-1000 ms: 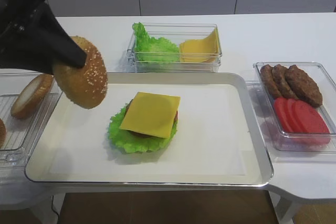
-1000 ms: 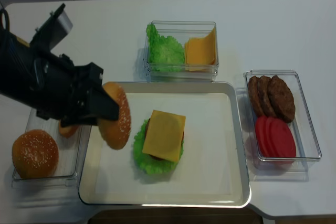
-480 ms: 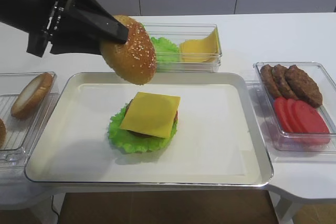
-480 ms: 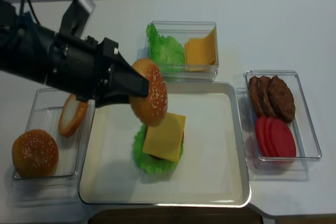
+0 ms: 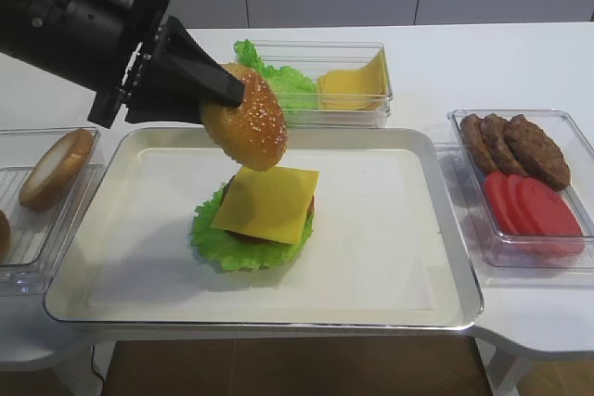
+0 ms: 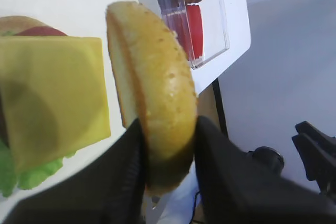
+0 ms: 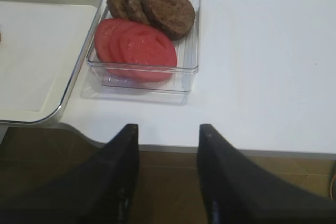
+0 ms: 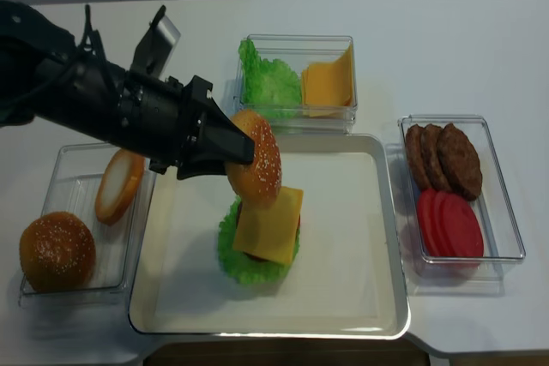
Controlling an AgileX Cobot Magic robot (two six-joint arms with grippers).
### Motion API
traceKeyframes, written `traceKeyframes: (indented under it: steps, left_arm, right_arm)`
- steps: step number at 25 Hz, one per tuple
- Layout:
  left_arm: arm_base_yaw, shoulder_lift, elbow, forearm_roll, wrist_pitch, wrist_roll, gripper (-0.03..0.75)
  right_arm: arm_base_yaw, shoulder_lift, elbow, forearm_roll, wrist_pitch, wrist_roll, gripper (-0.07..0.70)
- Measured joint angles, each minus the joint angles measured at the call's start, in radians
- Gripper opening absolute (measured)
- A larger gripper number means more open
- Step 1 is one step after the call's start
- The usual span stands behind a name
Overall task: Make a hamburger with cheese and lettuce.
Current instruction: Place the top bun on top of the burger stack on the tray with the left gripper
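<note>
The tray (image 5: 436,257) is the largest thing here, and it lies below the left gripper (image 5: 232,99) and spreads out in front of it. On the tray, just under the fingertips and a little ahead of them, sits the hamburger (image 5: 260,215), not yet capped. Its lettuce (image 5: 212,240) makes the wide frilly fringe at the bottom. A dark patty and something red show only at the edge. The cheese (image 5: 269,199) lies flat on top with its corners jutting out.

The left gripper is closed on the bun top (image 5: 246,129) and pinches it by the rim, so the bun stands on edge, with the seeded dome turned away from the arm. It hangs above the near edge of the cheese and does not touch it.

I judge the bun top to be light and a little springy. A pinch at the rim holds it well, but it must be turned flat before release, or it may roll off. The cheese looks smooth and thin, so it may slide under a sideways push. The lettuce is soft and gives no firm support.

The right gripper (image 7: 168,171) is well apart, near the box of patties and tomato slices (image 7: 152,35), with its jaws parted and nothing between them.
</note>
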Motion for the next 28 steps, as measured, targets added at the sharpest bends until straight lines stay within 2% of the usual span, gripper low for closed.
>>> traceKeyframes:
  steps: [9, 28]
  left_arm:
    - [-0.057, 0.077, 0.0, -0.029, -0.008, 0.033, 0.207]
    - [-0.058, 0.109, -0.002, -0.033, -0.015, 0.049, 0.204]
  right_arm:
    - [0.0, 0.0, 0.0, 0.0, 0.0, 0.0, 0.299]
    - [0.0, 0.0, 0.0, 0.0, 0.0, 0.0, 0.299]
